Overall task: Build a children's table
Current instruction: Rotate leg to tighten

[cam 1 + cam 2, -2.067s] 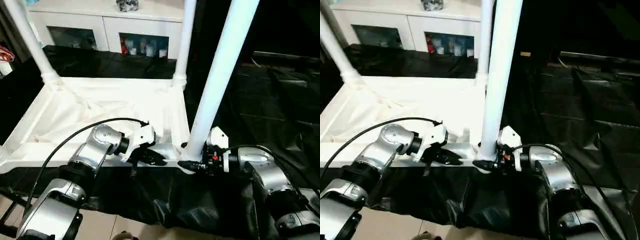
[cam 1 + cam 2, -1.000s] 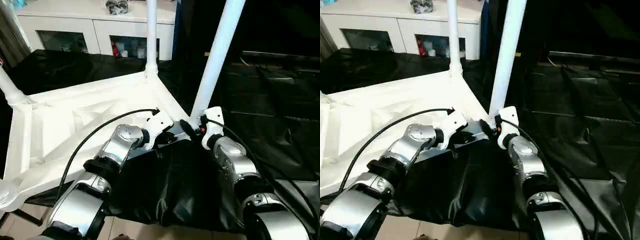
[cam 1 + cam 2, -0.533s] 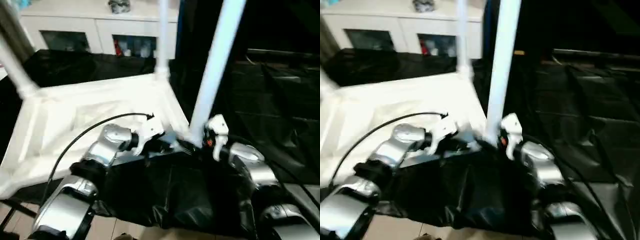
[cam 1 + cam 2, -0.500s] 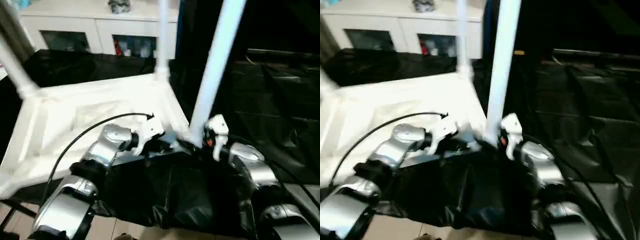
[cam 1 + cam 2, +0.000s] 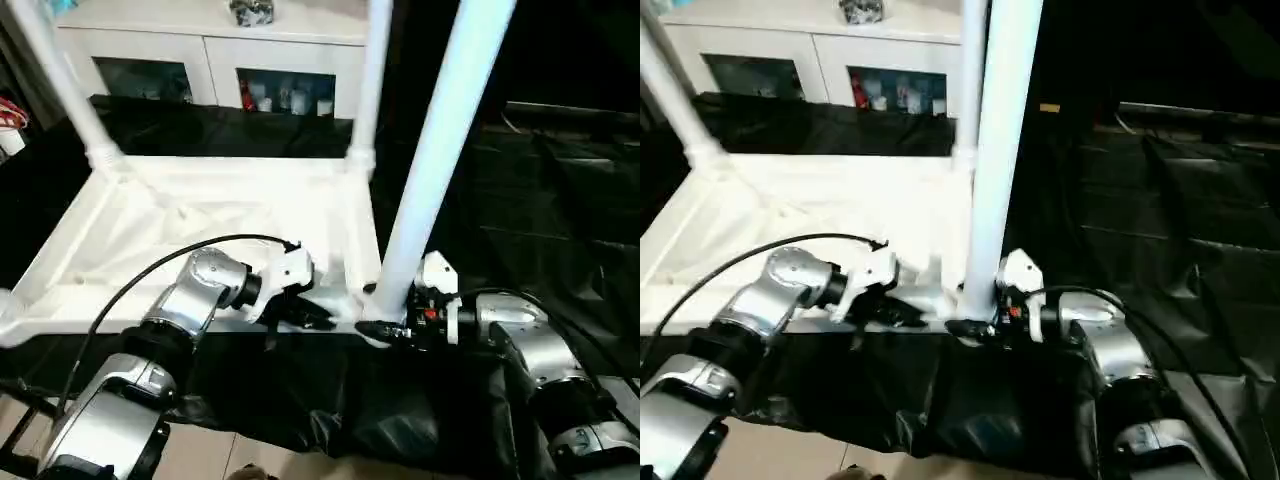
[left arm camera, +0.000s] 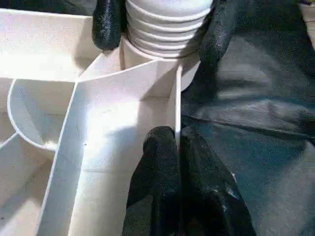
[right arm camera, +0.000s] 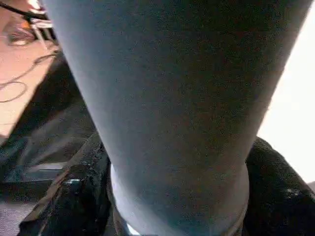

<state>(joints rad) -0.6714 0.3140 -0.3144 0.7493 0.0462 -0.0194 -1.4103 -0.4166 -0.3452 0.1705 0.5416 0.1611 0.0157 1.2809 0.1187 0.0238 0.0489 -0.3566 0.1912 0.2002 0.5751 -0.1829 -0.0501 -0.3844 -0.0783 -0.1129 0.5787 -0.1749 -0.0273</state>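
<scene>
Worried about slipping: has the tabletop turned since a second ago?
Yes. The tabletop has swung round: its far edge now runs parallel to the cabinet front, where it stood skewed before.

I lose all three upright legs [image 5: 440, 150] past the top edge; cabinet [image 5: 210, 50] contents too small to tell; right pincer [image 5: 385, 322] tips hidden behind near leg.
</scene>
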